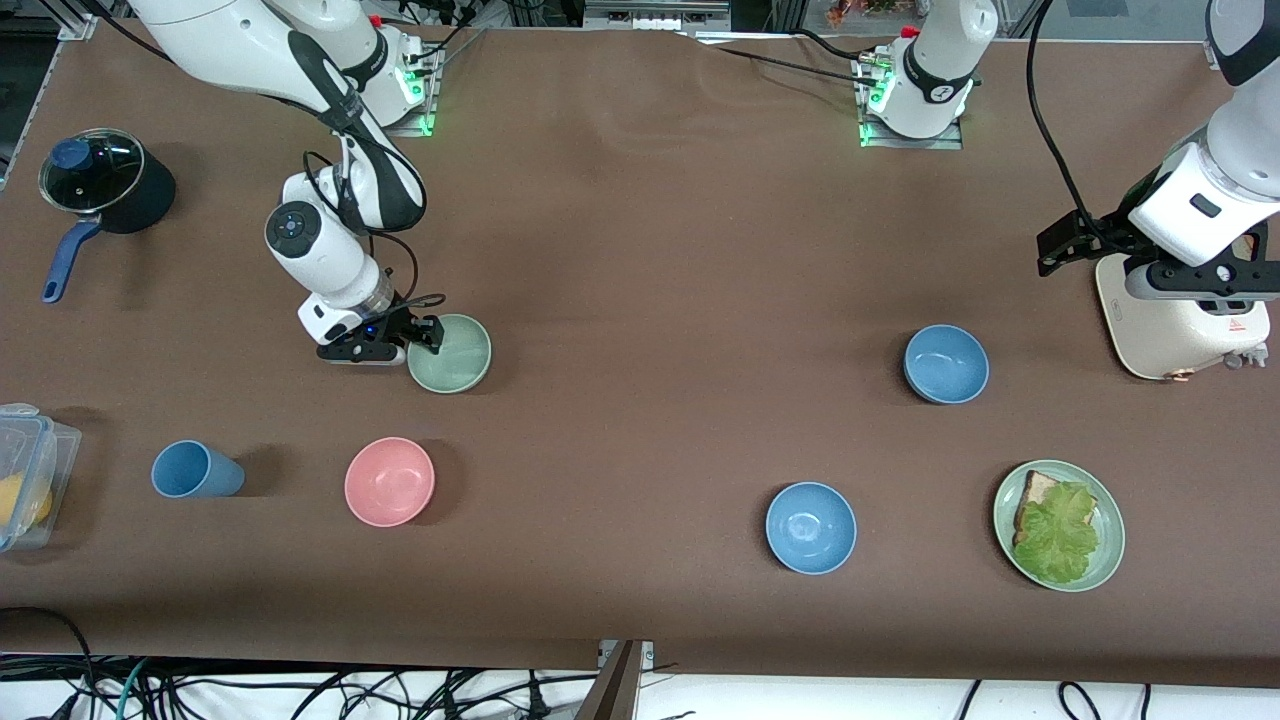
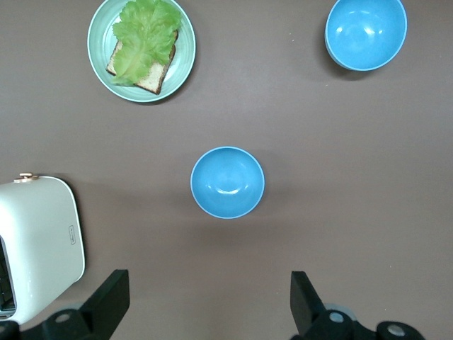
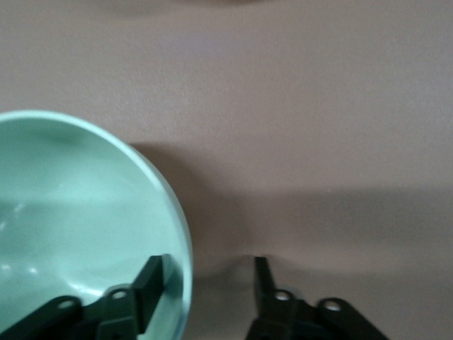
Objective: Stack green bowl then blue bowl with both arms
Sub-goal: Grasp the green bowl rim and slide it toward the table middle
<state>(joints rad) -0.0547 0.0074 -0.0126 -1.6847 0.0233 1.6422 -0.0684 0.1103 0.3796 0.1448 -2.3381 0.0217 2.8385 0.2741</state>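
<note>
The green bowl [image 1: 450, 353] sits on the table toward the right arm's end. My right gripper [image 1: 425, 336] is low at its rim. In the right wrist view [image 3: 210, 263] it is open, one finger inside the green bowl [image 3: 78, 212] and one outside, with a gap left at the rim. Two blue bowls lie toward the left arm's end: one [image 1: 946, 364] farther from the front camera, one [image 1: 811, 527] nearer. My left gripper [image 1: 1195, 292] hangs open and empty over the toaster. The left wrist view [image 2: 209, 278] shows both blue bowls [image 2: 227, 182] [image 2: 366, 32].
A white toaster [image 1: 1180, 320] stands at the left arm's end. A green plate [image 1: 1110, 560] with bread and lettuce lies nearer the camera. A pink bowl [image 1: 389, 481], blue cup [image 1: 195, 470], lidded pot [image 1: 105, 185] and plastic container [image 1: 25, 470] are at the right arm's end.
</note>
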